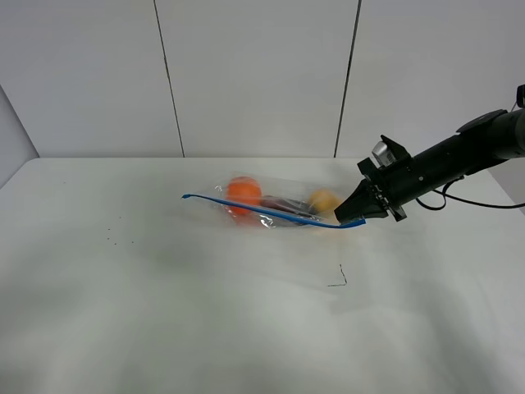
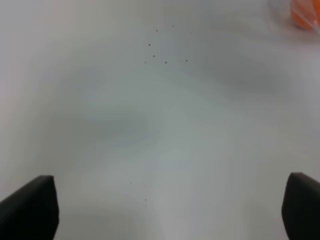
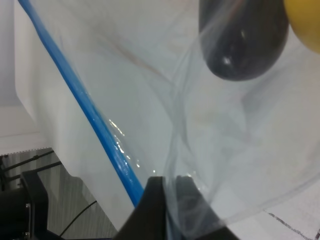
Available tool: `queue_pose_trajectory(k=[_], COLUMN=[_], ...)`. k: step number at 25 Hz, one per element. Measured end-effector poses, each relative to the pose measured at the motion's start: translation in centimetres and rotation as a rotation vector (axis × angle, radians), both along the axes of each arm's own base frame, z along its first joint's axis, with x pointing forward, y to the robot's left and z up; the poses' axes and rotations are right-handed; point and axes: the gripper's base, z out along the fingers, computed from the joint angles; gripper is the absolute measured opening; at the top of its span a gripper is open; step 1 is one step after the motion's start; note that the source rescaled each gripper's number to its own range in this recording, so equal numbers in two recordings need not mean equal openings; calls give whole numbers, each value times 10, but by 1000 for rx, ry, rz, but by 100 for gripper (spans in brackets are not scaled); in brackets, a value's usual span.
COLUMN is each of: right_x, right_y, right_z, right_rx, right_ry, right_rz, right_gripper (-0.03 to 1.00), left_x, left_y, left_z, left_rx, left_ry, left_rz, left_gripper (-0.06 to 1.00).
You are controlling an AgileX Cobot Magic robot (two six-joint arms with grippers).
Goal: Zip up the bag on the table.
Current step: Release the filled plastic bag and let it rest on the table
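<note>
The clear bag (image 1: 275,202) lies on the white table (image 1: 164,312), with an orange (image 1: 244,191), a dark eggplant (image 1: 287,203) and a yellow pear (image 1: 325,200) inside. Its blue zip strip (image 1: 254,211) runs along the near edge. My right gripper (image 1: 354,215) is shut on the bag's right end at the strip. The right wrist view shows that gripper (image 3: 167,200) pinching the plastic beside the strip (image 3: 85,107), with the eggplant (image 3: 243,40) beyond. My left gripper (image 2: 167,207) is open over bare table; the orange (image 2: 306,14) shows at that view's corner.
A small black mark (image 1: 340,279) lies on the table in front of the bag. Tiny dark specks (image 1: 115,238) lie to the left. A panelled white wall (image 1: 254,74) stands behind the table. The left arm is outside the exterior high view.
</note>
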Motion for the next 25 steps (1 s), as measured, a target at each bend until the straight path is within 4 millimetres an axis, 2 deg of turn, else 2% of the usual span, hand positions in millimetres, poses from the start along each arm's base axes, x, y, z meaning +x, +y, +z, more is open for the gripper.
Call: queue_pose_trajectory(k=[13,15,16,17,19,20,21,23,25], right_x=[0,0,0,0,0,0,0,0,0], right_y=[0,0,0,0,0,0,0,0,0], right_z=[0,0,0,0,0,0,0,0,0], right_rx=[0,0,0,0,2,2,2,2,0], right_ry=[0,0,0,0,1,1,1,1,0], right_rz=[0,0,0,0,1,1,1,2,0], right_gripper=[0,3,9,20,52,71,83,94,98], left_x=[0,0,0,0,0,0,0,0,0], left_y=[0,0,0,0,0,0,0,0,0], left_z=[0,0,0,0,0,0,0,0,0], left_rx=[1,1,1,1,1,1,1,1,1], left_ry=[0,0,0,0,0,0,0,0,0], left_rz=[0,0,0,0,0,0,0,0,0], left_gripper=[100,100,100,100,100,100,100,100,100])
